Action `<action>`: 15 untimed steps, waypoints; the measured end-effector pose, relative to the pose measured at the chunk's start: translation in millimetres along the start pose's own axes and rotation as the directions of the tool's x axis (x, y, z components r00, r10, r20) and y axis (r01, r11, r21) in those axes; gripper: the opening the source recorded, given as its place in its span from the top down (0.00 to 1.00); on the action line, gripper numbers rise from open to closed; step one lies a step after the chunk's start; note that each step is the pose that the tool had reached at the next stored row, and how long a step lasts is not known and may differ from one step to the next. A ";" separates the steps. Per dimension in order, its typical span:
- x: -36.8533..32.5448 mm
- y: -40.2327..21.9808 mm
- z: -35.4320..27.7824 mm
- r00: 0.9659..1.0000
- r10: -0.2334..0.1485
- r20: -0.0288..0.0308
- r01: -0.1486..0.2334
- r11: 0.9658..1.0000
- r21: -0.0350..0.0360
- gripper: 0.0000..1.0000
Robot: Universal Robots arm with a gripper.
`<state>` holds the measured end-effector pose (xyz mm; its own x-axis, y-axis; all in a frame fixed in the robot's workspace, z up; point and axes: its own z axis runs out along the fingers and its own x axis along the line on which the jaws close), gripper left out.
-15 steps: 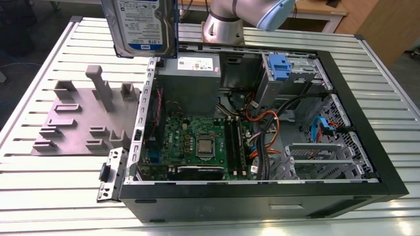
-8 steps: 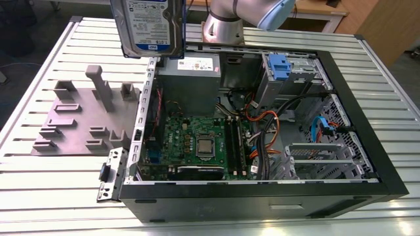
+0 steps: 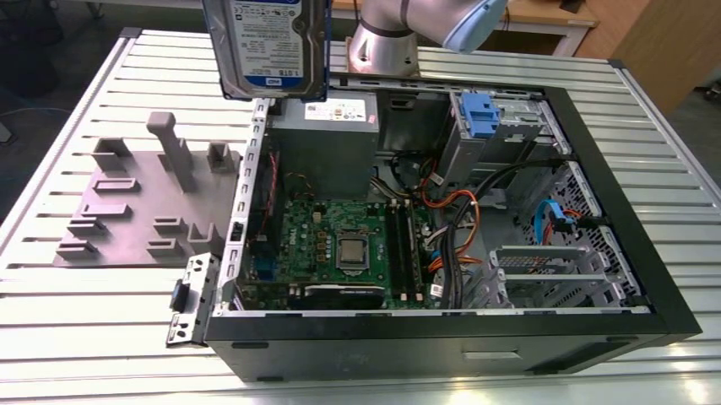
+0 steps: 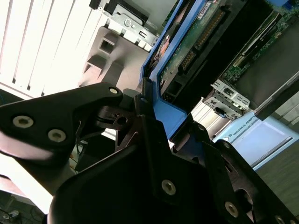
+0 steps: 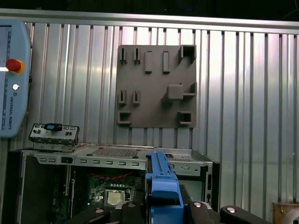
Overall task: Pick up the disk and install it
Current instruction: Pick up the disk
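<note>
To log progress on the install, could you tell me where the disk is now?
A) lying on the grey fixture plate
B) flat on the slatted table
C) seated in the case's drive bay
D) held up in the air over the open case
D: the disk hangs in the air over the open computer case, the jaws shut on its blue carrier.

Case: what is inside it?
A green motherboard, grey power supply, orange cables and a blue bracket. Whatever lies beneath the power supply and cables is covered. The disk hangs outside the case.
</note>
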<state>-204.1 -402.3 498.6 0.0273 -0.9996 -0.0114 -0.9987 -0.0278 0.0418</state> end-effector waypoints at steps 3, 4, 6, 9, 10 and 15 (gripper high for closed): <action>0.1 -4.0 -0.2 1.000 0.000 0.000 0.000 1.000 0.000 0.63; 0.2 -5.2 -0.2 1.000 0.000 0.000 0.000 1.000 0.000 0.63; 0.2 -7.6 -0.3 1.000 0.000 0.000 0.000 1.000 0.000 0.63; 0.3 -11.0 -0.4 1.000 0.000 0.000 0.000 1.000 0.000 0.63; 0.3 -12.3 -0.5 1.000 0.000 0.000 0.000 1.000 0.000 0.63; 0.5 -18.4 -0.8 1.000 0.000 0.000 0.000 1.000 0.000 0.63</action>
<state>-185.6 -402.3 498.6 0.0273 -0.9996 -0.0113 -0.9987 -0.0278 0.0419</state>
